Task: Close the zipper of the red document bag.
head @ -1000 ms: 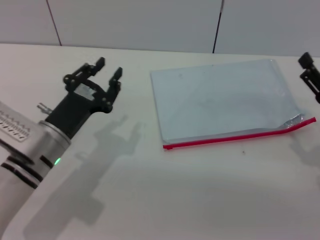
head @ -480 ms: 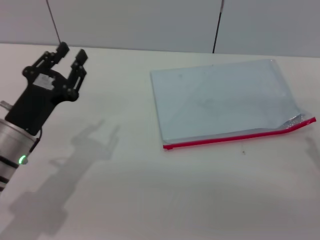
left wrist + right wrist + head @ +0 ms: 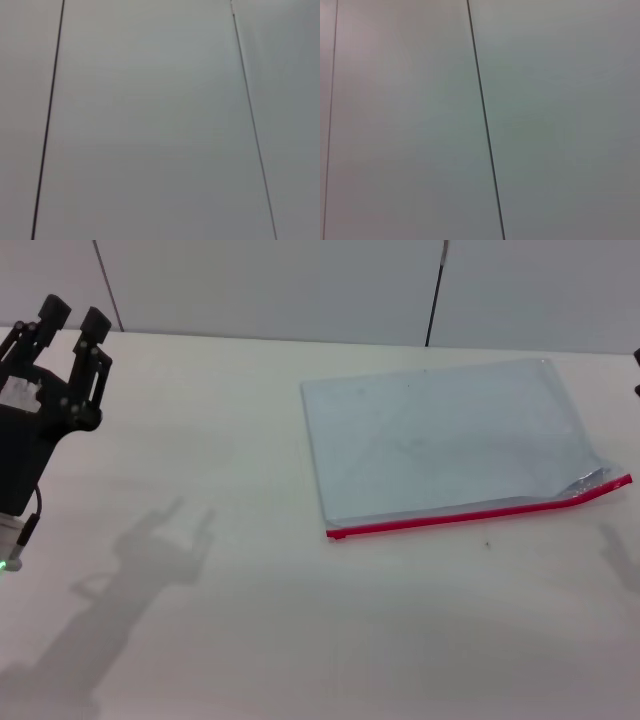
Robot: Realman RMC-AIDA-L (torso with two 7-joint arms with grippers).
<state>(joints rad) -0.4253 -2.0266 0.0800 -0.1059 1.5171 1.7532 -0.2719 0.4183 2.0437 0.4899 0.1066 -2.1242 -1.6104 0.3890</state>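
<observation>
The red document bag lies flat on the white table, right of centre. It is a pale blue-grey translucent pouch. Its zipper is a thin red strip along the near long edge, and the right end bends up, with the pouch rim crumpled there. I cannot make out the slider. My left gripper is raised at the far left edge, far from the bag, open and holding nothing. Only a dark sliver of my right gripper shows at the right edge, beyond the bag's far right corner. Neither wrist view shows the bag.
A grey panelled wall with dark seams stands behind the table. Both wrist views show only wall panels with dark seams. Shadows of the arms fall on the table at the lower left and right.
My left arm has swung back and to the left, away from the bag, still open. The right gripper has slid almost out of the head view. The bag has not moved.
</observation>
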